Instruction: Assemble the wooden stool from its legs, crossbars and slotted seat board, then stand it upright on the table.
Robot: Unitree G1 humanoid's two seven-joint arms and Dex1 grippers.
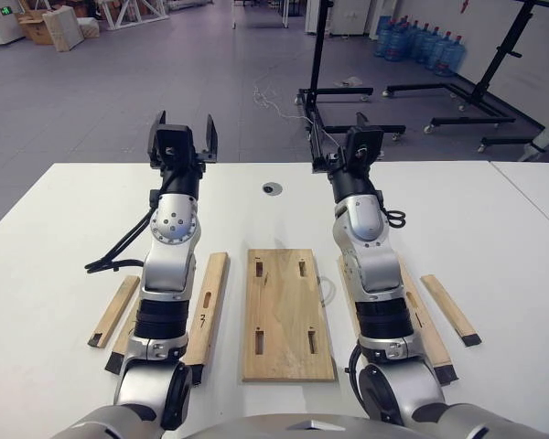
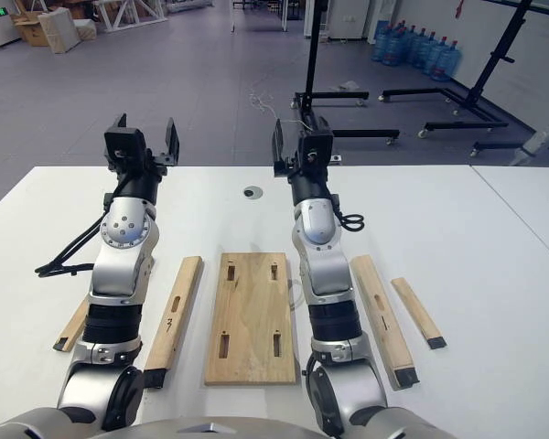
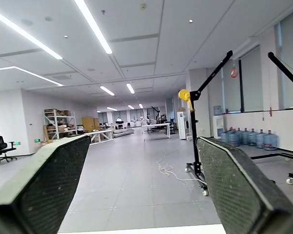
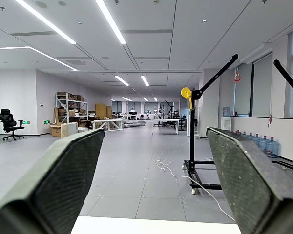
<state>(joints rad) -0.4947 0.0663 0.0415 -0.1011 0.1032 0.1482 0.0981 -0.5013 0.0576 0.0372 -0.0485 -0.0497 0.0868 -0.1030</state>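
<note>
The slotted seat board lies flat in the middle of the white table. To its left lie a long slotted leg and a short crossbar; another piece is mostly hidden under my left arm. On the right, a long slotted leg is partly covered by my right arm, with a short crossbar beside it. My left gripper and right gripper are both held above the table's far part, pointing away from the parts. Each is open and holds nothing.
A round cable hole sits in the table near its far edge. Black cables trail from my left arm. Black stand frames stand on the floor beyond the table. A second table adjoins on the right.
</note>
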